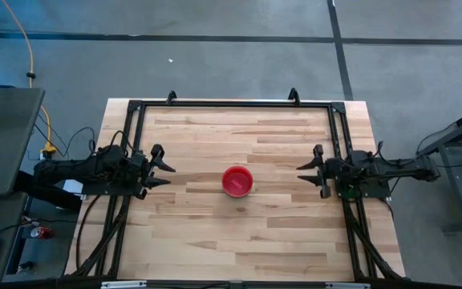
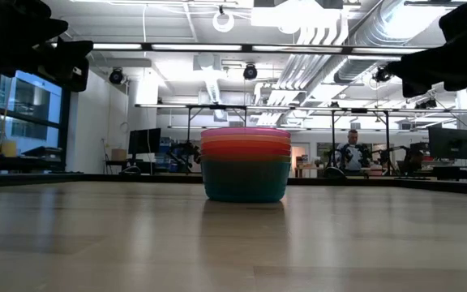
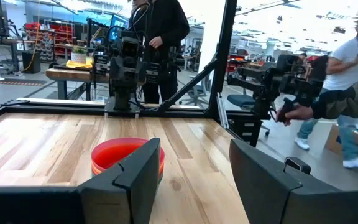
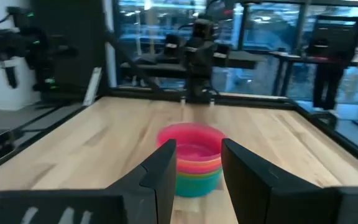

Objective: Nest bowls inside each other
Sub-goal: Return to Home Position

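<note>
- While the nested bowls (image 1: pixel 237 181) are sitting at frame centre, they are seeming light, stiff and slick; pinch the top rim.
- Left gripper (image 1: pixel 165 169), centre-left, is hovering partly open, empty.
- Right gripper (image 1: pixel 307 173), centre-right, is hovering partly open, empty.

No lettering, label, brand, number or sign can be read on anything in these views.

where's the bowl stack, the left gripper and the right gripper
bowl stack (image 1: pixel 237 181), high view, on its pink-red top.
left gripper (image 1: pixel 171 176), high view, midway between its open fingertips.
right gripper (image 1: pixel 299 174), high view, midway between its open fingertips.
</note>
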{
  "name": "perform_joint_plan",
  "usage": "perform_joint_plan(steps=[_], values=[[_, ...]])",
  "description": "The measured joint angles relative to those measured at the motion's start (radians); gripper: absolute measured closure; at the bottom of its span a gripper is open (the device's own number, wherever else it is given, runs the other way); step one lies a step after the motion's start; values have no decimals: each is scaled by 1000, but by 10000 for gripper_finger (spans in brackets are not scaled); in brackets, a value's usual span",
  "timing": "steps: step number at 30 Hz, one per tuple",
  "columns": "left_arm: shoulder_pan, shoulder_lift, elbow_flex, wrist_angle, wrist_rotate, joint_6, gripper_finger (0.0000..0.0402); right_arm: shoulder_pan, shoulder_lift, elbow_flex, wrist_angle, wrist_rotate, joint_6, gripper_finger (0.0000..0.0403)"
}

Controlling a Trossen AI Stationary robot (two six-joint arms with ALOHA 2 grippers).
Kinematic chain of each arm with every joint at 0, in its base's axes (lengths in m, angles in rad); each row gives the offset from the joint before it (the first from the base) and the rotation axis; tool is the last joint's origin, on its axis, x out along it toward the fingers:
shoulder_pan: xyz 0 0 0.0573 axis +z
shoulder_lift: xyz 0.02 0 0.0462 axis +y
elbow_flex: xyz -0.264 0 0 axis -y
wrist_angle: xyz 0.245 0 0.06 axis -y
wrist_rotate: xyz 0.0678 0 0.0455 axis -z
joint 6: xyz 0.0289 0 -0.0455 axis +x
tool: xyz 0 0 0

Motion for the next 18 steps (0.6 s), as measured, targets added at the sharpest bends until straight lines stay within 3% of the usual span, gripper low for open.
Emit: perform_joint_plan(steps=[18], values=[[0,0,0,0,0,0,218,0,2,-1,1,-8,23,285]])
